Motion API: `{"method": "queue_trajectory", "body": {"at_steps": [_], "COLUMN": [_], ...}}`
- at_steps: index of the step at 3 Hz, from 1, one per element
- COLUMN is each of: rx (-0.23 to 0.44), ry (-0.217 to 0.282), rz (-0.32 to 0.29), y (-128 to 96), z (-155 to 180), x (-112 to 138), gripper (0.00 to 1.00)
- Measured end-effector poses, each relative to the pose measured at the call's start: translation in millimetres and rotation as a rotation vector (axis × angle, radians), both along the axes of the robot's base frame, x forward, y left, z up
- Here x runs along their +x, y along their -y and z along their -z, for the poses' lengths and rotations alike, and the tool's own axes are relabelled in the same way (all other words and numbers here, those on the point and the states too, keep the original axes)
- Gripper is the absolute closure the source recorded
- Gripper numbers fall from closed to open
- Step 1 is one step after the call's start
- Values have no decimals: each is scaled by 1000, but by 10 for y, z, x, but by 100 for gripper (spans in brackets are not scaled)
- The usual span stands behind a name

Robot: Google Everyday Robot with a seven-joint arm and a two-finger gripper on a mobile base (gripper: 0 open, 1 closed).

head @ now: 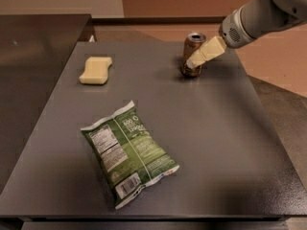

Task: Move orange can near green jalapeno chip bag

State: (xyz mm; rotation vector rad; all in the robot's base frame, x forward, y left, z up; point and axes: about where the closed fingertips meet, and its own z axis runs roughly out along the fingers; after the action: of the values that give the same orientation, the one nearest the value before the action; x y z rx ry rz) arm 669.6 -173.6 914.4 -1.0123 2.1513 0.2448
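Dark grey desk (220, 128) fills most of my view, with orange-tan floor (273, 66) beyond its far and right edges and a second dark counter (38, 47) meeting it on the left. Near the far edge, right of the middle, the can (188, 49) stands upright with its silver top up. My claw (194, 62) comes in from the upper right on the grey-white arm (259, 16). It is cream-coloured and tilted down to the left, and its tip lies across the can's right side, low on the body. The claw is open, but I cannot tell whether it actually touches the can. The bag (129, 152) lies flat on the near left part of the desk, set diagonally, with its white nutrition panel and barcode facing up, well apart from the can. A pale yellow sponge (96, 70) lies flat near the far left corner, well apart from both bag and can.
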Motion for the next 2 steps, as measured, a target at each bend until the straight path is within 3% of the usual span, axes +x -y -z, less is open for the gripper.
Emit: {"method": "queue_trajectory", "body": {"at_steps": [1, 2], "rx": [45, 64], "ry": [-12, -11], "rz": [-2, -22], "y": [-131, -237], "z": [66, 50], "x": [189, 252], "gripper": [0, 16]}}
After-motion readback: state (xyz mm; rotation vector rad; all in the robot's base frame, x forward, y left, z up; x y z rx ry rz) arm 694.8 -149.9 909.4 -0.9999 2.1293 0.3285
